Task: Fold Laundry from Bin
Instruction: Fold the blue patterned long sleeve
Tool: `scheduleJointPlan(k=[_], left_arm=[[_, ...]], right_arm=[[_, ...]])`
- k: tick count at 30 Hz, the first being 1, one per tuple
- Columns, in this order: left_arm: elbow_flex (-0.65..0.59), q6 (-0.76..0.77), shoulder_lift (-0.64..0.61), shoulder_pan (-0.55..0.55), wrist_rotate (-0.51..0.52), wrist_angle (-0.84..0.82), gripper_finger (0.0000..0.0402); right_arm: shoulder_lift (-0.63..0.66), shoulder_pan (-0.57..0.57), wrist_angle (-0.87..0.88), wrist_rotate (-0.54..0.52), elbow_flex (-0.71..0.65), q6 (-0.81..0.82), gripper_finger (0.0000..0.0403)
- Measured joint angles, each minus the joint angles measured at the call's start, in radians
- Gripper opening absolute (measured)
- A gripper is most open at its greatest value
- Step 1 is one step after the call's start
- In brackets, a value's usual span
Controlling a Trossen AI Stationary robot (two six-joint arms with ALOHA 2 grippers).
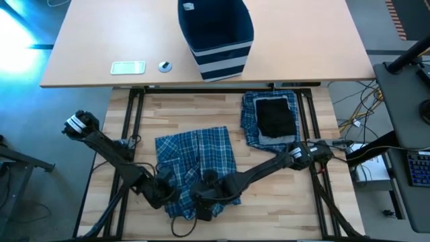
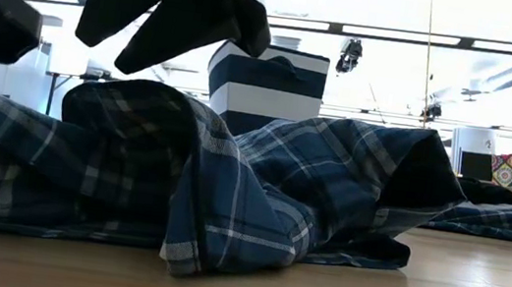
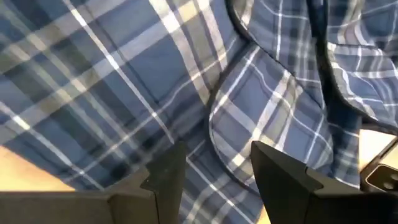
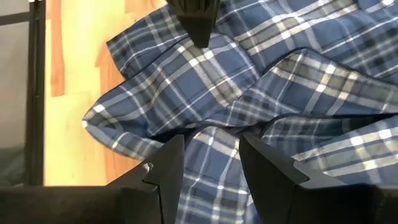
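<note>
Working over a blue-and-white plaid garment (image 1: 195, 165) spread on the wooden bench (image 1: 201, 111), both arms sit at the near edge. Left gripper (image 1: 163, 193) is at the garment's near-left corner; in the left wrist view its 2 fingers (image 3: 165, 177) stand apart above the plaid cloth, with a curved hem running between them. Cannot tell whether any fabric is pinched there. Right gripper (image 1: 209, 202) is at the garment's near edge, just beside the left one; in the right wrist view its 2 fingers (image 4: 168, 165) stand apart with a raised fold of plaid between them, contact uncertain.

Low view: the garment is bunched into soft ridges on the bench, dark arm parts hanging above it.

A folded stack (image 1: 272, 121) lies on the far-right part of the wooden bench: plaid cloth at the bottom, a pale grey layer on it, a small black piece (image 1: 277, 115) on top. It is apart from the spread garment.

The bin (image 1: 215, 33), navy with pale stripes round its outside, stands upright on the lighter table (image 1: 101, 40) beyond the bench. Near it on that table lie a pale flat rectangular object (image 1: 127, 66) and a small round object (image 1: 164, 66).
</note>
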State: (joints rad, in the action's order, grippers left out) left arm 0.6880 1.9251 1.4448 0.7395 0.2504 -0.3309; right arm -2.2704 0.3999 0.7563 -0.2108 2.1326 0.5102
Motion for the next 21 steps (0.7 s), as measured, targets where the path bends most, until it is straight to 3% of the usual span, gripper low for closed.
scheduleJointPlan(k=[11, 17, 21], left_arm=[[0.026, -0.032, 0.042, -0.024, -0.049, 0.004, 0.0166], [0.048, -0.097, 0.045, -0.026, -0.003, 0.06, 0.0151], [0.059, -0.171, 0.045, -0.035, 0.004, 0.07, 0.0118]], right_arm=[[0.0, 0.014, 0.007, -0.002, 0.0, 0.028, 0.0151], [0.007, 0.024, 0.193, 0.0, -0.002, 0.082, 0.0151], [0.016, 0.035, 0.273, 0.0, 0.002, 0.094, 0.0151]])
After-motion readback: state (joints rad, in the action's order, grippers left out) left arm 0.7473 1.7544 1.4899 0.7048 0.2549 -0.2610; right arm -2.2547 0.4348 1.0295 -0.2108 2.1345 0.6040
